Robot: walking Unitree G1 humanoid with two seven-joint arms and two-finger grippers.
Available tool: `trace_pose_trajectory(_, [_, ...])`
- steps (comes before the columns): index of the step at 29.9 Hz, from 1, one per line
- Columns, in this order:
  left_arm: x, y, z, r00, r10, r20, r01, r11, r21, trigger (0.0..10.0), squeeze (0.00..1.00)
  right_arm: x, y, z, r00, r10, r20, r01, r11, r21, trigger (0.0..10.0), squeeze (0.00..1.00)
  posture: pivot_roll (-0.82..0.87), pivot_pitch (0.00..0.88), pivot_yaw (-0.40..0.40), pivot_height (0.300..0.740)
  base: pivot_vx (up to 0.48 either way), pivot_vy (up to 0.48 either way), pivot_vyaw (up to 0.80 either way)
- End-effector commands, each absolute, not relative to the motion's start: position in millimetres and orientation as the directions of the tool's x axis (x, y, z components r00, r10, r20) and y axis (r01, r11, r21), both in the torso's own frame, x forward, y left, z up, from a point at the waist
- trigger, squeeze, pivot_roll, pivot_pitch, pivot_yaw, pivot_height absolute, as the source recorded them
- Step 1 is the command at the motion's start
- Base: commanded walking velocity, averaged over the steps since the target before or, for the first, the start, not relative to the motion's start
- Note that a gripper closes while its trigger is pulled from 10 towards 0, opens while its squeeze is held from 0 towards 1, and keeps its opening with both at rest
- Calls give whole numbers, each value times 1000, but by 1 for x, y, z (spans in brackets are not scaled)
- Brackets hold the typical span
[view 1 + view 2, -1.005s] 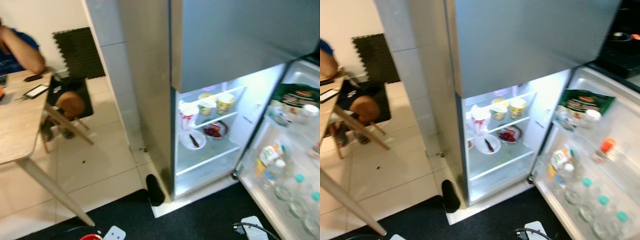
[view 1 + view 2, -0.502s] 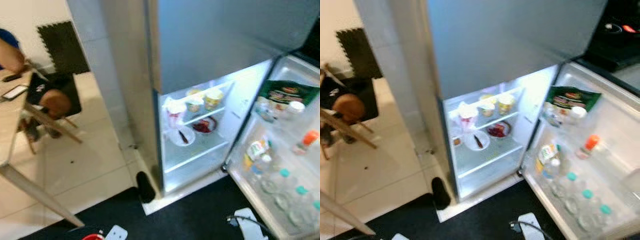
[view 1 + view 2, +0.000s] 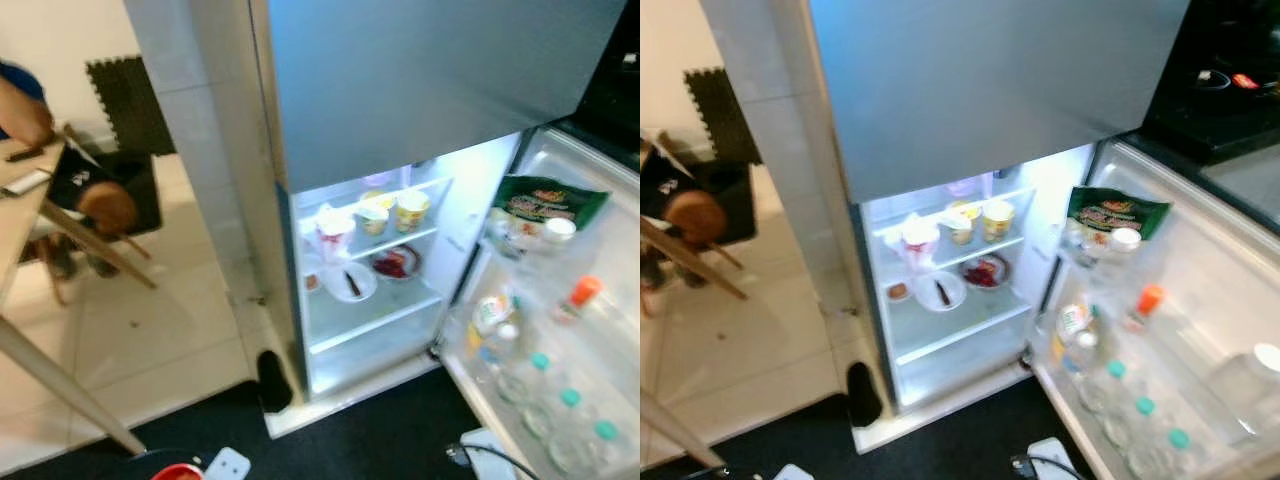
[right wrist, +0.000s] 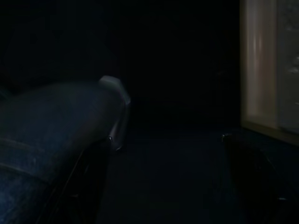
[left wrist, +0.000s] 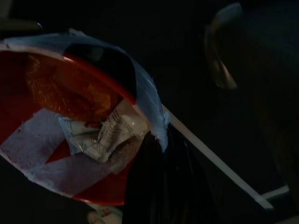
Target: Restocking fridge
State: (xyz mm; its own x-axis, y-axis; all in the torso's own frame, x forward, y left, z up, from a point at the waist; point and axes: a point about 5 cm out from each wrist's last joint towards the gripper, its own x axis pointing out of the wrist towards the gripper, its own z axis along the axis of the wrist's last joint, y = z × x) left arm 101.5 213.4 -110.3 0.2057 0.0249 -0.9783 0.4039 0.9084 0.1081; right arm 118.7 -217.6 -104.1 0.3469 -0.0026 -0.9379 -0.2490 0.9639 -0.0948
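Fridge (image 3: 420,90): lower door open, lit shelves (image 3: 375,305) holding cups and plates. Red container (image 5: 70,126): clamped in left gripper (image 5: 154,154), low at the robot's side. Right gripper: finger state cannot be told. Advice: approach squarely, raise container toward free shelf space.

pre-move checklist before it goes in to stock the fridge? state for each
1. Fridge door open: ok.
2. Free space on lower shelf: ok, bare in front of the plates.
3. Red container at left gripper: in view, grip cannot tell.
4. Right gripper state: cannot tell, wrist view too dark.
5. Cable by the door: ok, on right arm, not on floor.
6. Person at table, off to the left: ok.
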Motion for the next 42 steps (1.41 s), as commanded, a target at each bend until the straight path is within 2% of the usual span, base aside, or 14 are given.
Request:
trace_pose_trajectory(1, [104, 209, -111, 213, 9, -977, 419, 903, 100, 10000, 0, 122, -223, -102, 360, -13, -933, -249, 962, -110, 10000, 0, -80, 0, 22, 740, 0, -431, 0])
trace_pose_trajectory(9, [101, 209, -111, 209, 12, -978, 413, 905, 99, 10000, 0, 122, -221, -102, 362, -6, -932, -252, 962, -104, 10000, 0, -78, 0, 23, 740, 0, -433, 0])
trace_pose_trajectory(12, [101, 210, -111, 213, 22, -977, 412, 904, 110, 10000, 0, 123, -218, -102, 363, 24, -931, -270, 960, -81, 10000, 0, -78, 0, 25, 740, 0, 0, 0])
trace_pose_trajectory(16, [100, 211, -111, 209, 34, -977, 440, 889, 125, 10000, 0, 124, -221, -101, 379, 2, -926, -270, 957, -108, 10000, 0, -80, 0, 28, 740, 0, 0, 691])
trace_pose_trajectory(33, [100, 208, -112, 206, 22, -978, 443, 889, 113, 10000, 0, 124, -219, -101, 374, 45, -926, -279, 958, -66, 10000, 0, -82, 0, 29, 740, 0, 0, 794])
trace_pose_trajectory(42, [99, 208, -112, 207, 27, -978, 437, 892, 117, 10000, 0, 135, -221, -97, 401, 19, -916, -293, 950, -108, 10000, 0, -78, 0, 27, 740, 0, 0, 794])
